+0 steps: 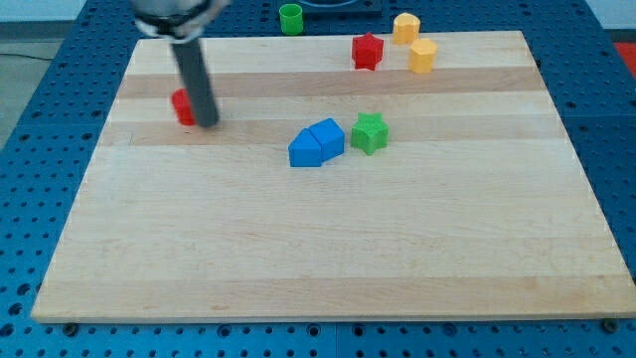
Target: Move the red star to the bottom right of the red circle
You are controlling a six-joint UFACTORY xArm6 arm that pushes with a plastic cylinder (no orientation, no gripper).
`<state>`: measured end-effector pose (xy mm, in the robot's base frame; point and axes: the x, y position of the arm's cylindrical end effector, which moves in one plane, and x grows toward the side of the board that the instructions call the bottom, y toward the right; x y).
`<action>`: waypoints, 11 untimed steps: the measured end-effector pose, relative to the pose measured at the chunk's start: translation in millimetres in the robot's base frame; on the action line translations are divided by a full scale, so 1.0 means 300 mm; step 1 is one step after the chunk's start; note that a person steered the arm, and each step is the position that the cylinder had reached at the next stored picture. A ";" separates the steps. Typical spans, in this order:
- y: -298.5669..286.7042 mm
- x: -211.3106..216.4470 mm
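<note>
The red star (368, 51) lies near the view's top, right of centre, on the wooden board (328, 249). The red circle (182, 106) lies at the upper left, partly hidden behind my rod. My tip (208, 123) rests on the board right beside the red circle, at its right edge; I cannot tell if it touches. The red star is far to the view's right of the tip and the circle.
Two yellow blocks (405, 27) (423, 56) lie just right of the red star. A green cylinder (290, 18) stands at the top edge. Two blue blocks (317, 143) sit together mid-board with a green star (370, 132) to their right.
</note>
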<state>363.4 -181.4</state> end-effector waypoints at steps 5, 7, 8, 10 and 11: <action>0.287 -0.140; 1.083 -0.244; 1.434 -0.256; 1.571 -0.567; 1.519 -0.575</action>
<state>191.0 274.3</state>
